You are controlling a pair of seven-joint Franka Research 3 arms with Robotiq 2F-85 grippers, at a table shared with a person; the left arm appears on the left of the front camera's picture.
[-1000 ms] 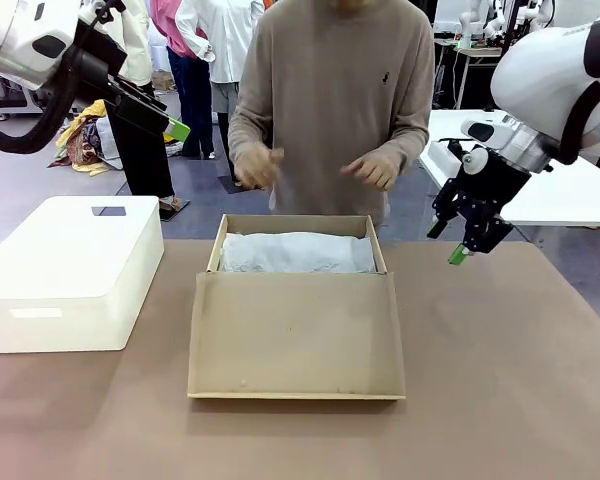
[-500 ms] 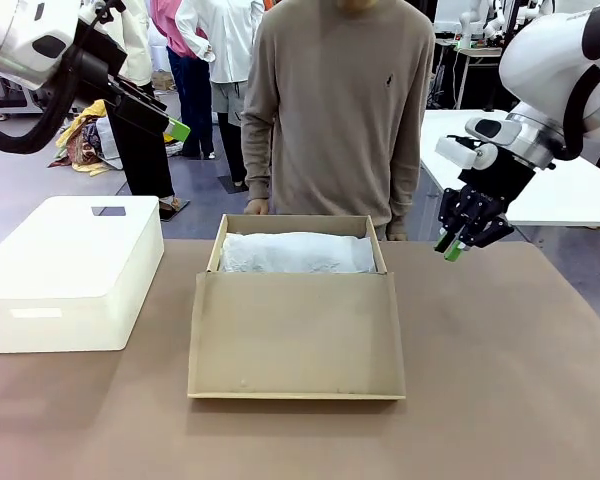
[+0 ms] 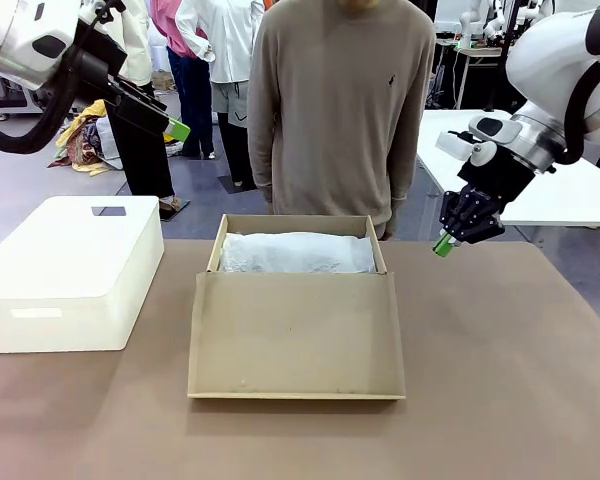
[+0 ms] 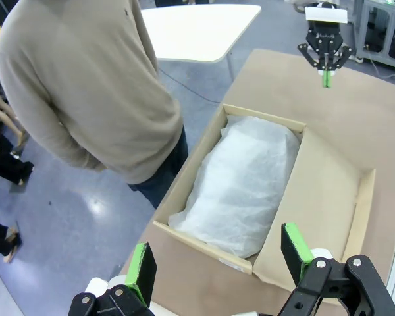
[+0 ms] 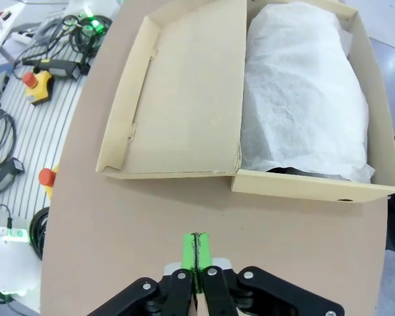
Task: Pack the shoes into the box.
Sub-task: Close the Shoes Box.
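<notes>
Right gripper (image 3: 442, 245) clenched empty, left gripper (image 4: 220, 261) spread: probably best to lift the lid (image 3: 295, 335) by its near edge, square over the box (image 3: 300, 218).

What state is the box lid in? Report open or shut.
Open. The lid lies flat on the table on the robot's side of the box, and white tissue shows inside.

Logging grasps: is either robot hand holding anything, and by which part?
Nothing is held: the left hand is open and empty, the right hand shut on nothing.
</notes>
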